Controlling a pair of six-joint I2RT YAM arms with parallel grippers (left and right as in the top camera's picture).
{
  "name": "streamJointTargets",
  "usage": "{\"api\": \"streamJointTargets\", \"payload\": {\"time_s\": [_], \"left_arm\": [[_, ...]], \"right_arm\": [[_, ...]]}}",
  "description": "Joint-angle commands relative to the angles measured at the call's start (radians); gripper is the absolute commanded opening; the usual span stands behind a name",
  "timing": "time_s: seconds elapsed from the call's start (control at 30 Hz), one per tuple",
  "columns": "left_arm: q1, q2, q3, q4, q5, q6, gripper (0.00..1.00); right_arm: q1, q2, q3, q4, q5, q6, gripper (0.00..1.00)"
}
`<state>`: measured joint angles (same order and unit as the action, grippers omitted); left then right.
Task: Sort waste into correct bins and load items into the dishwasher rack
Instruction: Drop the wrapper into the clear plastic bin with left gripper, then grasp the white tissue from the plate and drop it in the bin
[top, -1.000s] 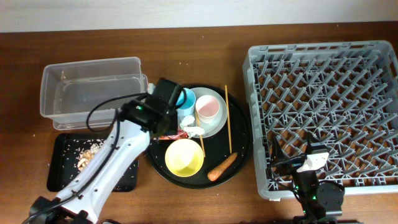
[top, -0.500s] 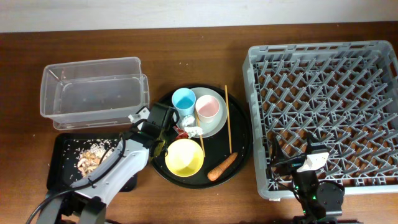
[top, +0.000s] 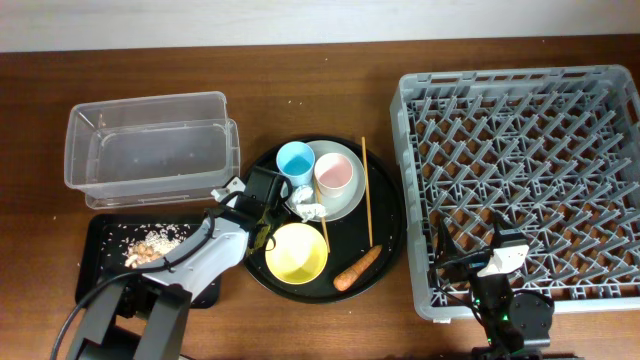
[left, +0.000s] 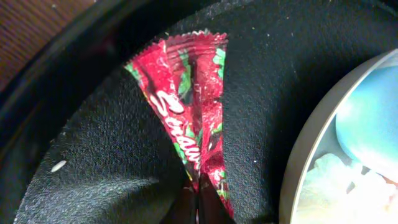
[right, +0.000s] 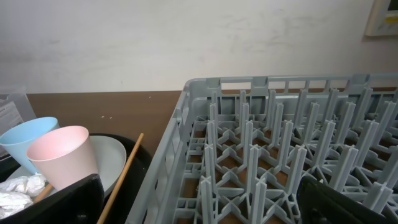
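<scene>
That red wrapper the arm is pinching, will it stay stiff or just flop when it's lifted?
Probably floppy: the red wrapper is thin, creased film pinched near its middle by the left gripper, so the rest would likely dangle. It looks very light. Its glossy surface might slip from a loose grip.

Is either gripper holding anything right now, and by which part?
The left gripper pinches the red wrapper near its middle. The right gripper is open, holding nothing.

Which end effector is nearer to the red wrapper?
Left. The left end effector pinches the red wrapper near its middle; the right end effector is far off, at the near edge of the dishwasher rack.
</scene>
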<state>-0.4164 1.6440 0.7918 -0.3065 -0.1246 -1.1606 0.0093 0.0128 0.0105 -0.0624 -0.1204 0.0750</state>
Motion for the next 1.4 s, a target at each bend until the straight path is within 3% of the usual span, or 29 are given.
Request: {"api": "streamJointTargets", "payload": {"time_s": [0.0, 0.13, 0.23, 0.33, 0.43, 0.47, 0.5, 0.53, 0.57, 0.6, 0.67, 0.73, 0.77, 0.8, 0.83, 0.87, 0.93, 1.0, 1.07, 1.17, 1.23, 1.3, 1.37], "left_arm": [[0.005, -0.031, -0.002, 0.0, -0.014, 0.046, 0.0], [0.024, -0.355, 0.008, 0.008, -0.06, 0.252, 0.01], [0.19, -0.538, 0.008, 0.034, -0.059, 0.294, 0.0], [0.383, -0.464, 0.008, 0.216, -0.059, 0.417, 0.0], [0.519, -0.209, 0.008, 0.426, -0.056, 0.418, 0.0], [0.557, -0.09, 0.008, 0.517, -0.055, 0.418, 0.07], [0.568, -0.05, 0.008, 0.556, -0.055, 0.418, 0.34], [0.576, -0.041, 0.008, 0.586, -0.055, 0.454, 0.47], [0.576, -0.051, 0.013, 0.62, -0.047, 0.529, 0.57], [0.576, -0.072, 0.029, 0.618, 0.002, 0.597, 0.6], [0.576, -0.138, 0.071, 0.526, 0.174, 0.643, 0.64], [0.576, -0.22, 0.195, 0.299, 0.481, 0.644, 0.63], [0.57, -0.233, 0.282, 0.155, 0.567, 0.663, 0.63], [0.514, -0.233, 0.461, -0.124, 0.597, 0.76, 0.64], [0.463, -0.233, 0.542, -0.263, 0.558, 0.819, 0.67], [0.362, -0.233, 0.644, -0.457, 0.406, 0.881, 0.71], [0.178, -0.232, 0.678, -0.608, 0.251, 0.901, 0.73], [-0.042, -0.172, 0.676, -0.69, 0.138, 0.901, 0.86], [-0.12, -0.122, 0.675, -0.711, 0.066, 0.9, 0.99], [-0.199, -0.004, 0.675, -0.717, 0.064, 0.862, 0.99], [-0.203, 0.069, 0.675, -0.718, 0.063, 0.863, 0.96], [-0.203, 0.114, 0.673, -0.729, 0.064, 0.863, 0.69], [-0.203, 0.114, 0.657, -0.727, 0.035, 0.863, 0.64]], "right_arm": [[0.006, -0.005, -0.005, -0.005, 0.001, 0.001, 0.98], [0.006, -0.005, -0.005, -0.005, 0.001, 0.001, 0.98], [0.006, -0.005, -0.005, -0.005, 0.001, 0.001, 0.98], [0.006, -0.005, -0.005, -0.005, 0.001, 0.001, 0.98], [0.006, -0.005, -0.005, -0.005, 0.001, 0.001, 0.98], [0.006, -0.005, -0.005, -0.005, 0.001, 0.002, 0.98], [0.006, -0.005, -0.005, -0.005, 0.001, 0.001, 0.98], [0.006, -0.005, -0.005, -0.005, 0.001, 0.002, 0.98], [0.006, -0.005, -0.005, -0.005, 0.001, 0.002, 0.98], [0.006, -0.005, -0.005, -0.005, 0.001, 0.002, 0.98], [0.006, -0.005, -0.005, -0.005, 0.001, 0.001, 0.98], [0.006, -0.005, -0.005, -0.005, 0.001, 0.001, 0.98], [0.006, -0.005, -0.005, -0.005, 0.001, 0.002, 0.98], [0.006, -0.005, -0.005, -0.005, 0.001, 0.002, 0.98], [0.006, -0.005, -0.005, -0.005, 0.001, 0.002, 0.98], [0.006, -0.005, -0.005, -0.005, 0.001, 0.002, 0.98], [0.006, -0.005, -0.005, -0.005, 0.001, 0.001, 0.98], [0.006, -0.005, -0.005, -0.005, 0.001, 0.002, 0.98], [0.006, -0.005, -0.005, -0.005, 0.001, 0.001, 0.98], [0.006, -0.005, -0.005, -0.005, 0.001, 0.001, 0.98], [0.006, -0.005, -0.005, -0.005, 0.001, 0.002, 0.98], [0.006, -0.005, -0.005, -0.005, 0.001, 0.002, 0.98], [0.006, -0.005, -0.005, -0.005, 0.001, 0.002, 0.98]]}}
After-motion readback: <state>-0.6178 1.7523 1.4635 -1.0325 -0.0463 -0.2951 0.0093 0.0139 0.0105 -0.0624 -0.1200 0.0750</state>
